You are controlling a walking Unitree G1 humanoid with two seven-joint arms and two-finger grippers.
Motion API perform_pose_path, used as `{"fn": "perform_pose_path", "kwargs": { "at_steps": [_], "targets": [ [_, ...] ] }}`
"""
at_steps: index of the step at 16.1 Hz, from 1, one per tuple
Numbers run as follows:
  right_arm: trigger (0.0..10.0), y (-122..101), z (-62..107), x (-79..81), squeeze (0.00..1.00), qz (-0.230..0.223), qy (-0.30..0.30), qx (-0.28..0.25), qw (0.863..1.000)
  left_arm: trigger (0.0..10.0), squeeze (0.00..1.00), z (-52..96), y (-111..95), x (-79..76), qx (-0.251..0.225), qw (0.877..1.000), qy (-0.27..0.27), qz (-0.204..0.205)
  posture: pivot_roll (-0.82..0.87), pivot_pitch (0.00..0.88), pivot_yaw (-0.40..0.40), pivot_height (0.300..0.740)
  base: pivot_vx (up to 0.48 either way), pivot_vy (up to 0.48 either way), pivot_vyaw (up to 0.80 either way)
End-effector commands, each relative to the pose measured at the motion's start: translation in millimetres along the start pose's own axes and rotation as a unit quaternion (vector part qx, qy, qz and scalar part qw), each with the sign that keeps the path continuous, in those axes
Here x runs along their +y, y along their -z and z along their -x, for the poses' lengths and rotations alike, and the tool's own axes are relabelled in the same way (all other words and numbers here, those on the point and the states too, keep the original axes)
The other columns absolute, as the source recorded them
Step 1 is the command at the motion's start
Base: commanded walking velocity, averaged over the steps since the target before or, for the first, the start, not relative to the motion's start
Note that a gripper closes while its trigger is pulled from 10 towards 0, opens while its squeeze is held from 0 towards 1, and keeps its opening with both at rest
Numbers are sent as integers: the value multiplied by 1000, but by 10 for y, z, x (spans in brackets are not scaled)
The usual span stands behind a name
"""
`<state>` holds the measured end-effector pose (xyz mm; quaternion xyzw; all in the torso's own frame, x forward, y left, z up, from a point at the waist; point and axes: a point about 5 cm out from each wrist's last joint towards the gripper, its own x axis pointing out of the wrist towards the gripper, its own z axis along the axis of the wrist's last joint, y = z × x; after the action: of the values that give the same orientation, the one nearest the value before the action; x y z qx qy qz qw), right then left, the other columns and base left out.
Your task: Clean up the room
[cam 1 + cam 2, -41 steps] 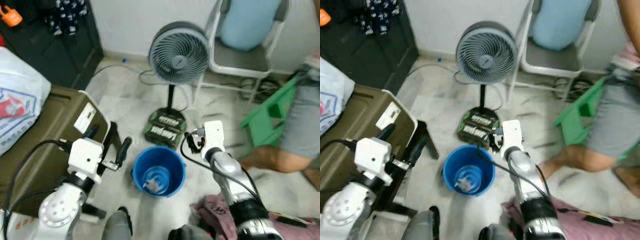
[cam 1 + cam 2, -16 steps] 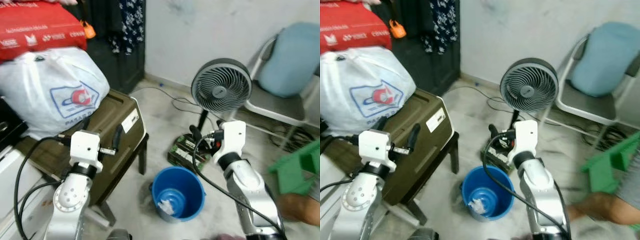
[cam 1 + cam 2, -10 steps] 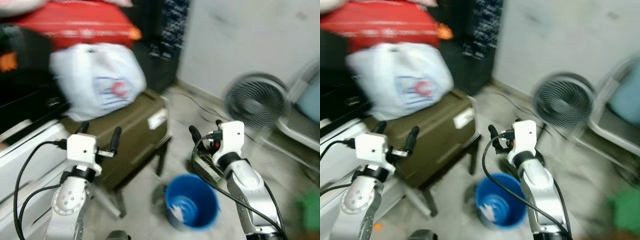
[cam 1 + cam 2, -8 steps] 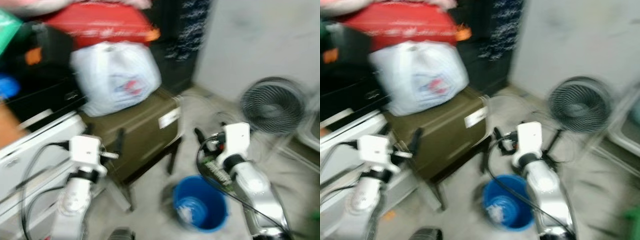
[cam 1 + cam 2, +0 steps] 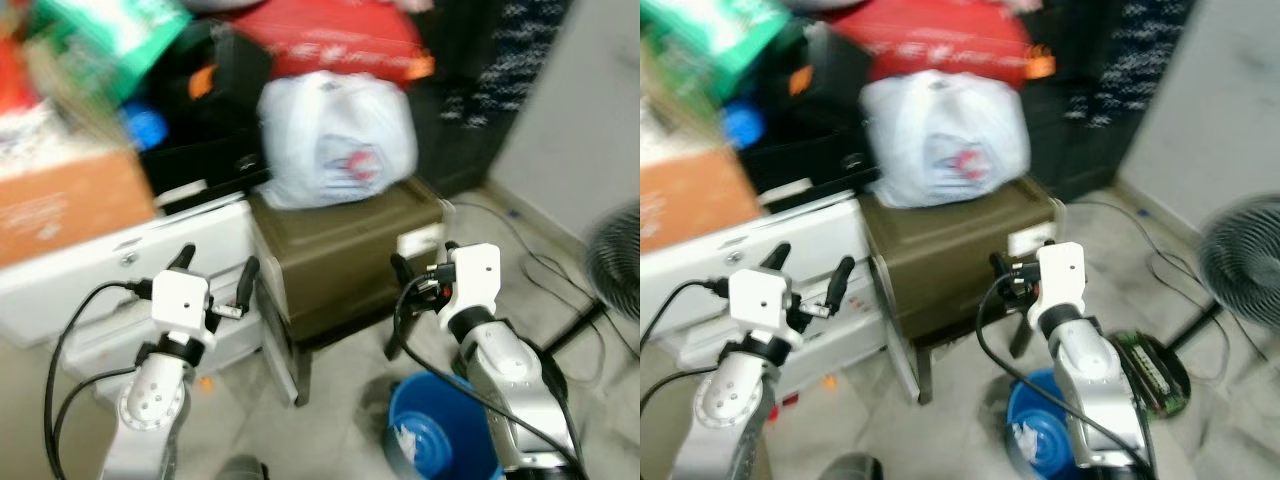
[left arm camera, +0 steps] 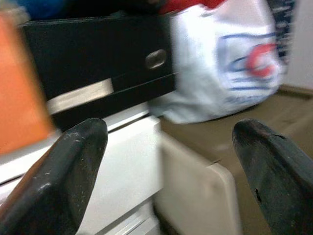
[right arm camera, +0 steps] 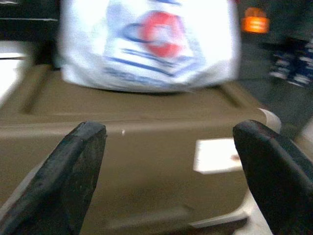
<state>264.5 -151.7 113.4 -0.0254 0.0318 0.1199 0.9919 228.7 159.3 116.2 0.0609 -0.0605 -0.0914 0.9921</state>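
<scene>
Head cameras look down; both wrist cameras share the white bag (image 7: 146, 44).

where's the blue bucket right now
The blue bucket stands on the floor at the lower right of the head views, under the right arm, just in front of the olive-brown crate.

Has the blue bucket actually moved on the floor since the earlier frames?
No. The blue bucket sits beside the fan's base as before; the whole picture shifted because the camera turned left.

A blue bucket (image 5: 440, 440) stands upright on the floor (image 5: 330, 420) beside an olive crate (image 5: 350, 250), crumpled white paper inside; a white bag (image 5: 335, 140) sits atop the crate.
</scene>
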Motion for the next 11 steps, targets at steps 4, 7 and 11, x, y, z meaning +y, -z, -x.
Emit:
{"fn": "perform_pose_path", "kwargs": {
  "at_steps": [4, 7, 11],
  "targets": [
    [10000, -11, -36, -21, 0, 9, 1, -2, 1000, 10000, 0, -11, -25, -14, -5, 1000, 5, -4, -9, 17, -76, 740, 0, 0, 800],
    [10000, -17, -58, 0, 0, 10, -3, -3, 1000, 10000, 0, -12, -33, -2, -7, 1000, 3, -6, -5, 16, -77, 740, 0, 0, 800],
    [10000, -16, -50, 5, 0, 9, -3, -4, 1000, 10000, 0, 10, -38, 11, -7, 1000, -2, -7, -7, 17, -73, 740, 0, 0, 800]
  ]
}}
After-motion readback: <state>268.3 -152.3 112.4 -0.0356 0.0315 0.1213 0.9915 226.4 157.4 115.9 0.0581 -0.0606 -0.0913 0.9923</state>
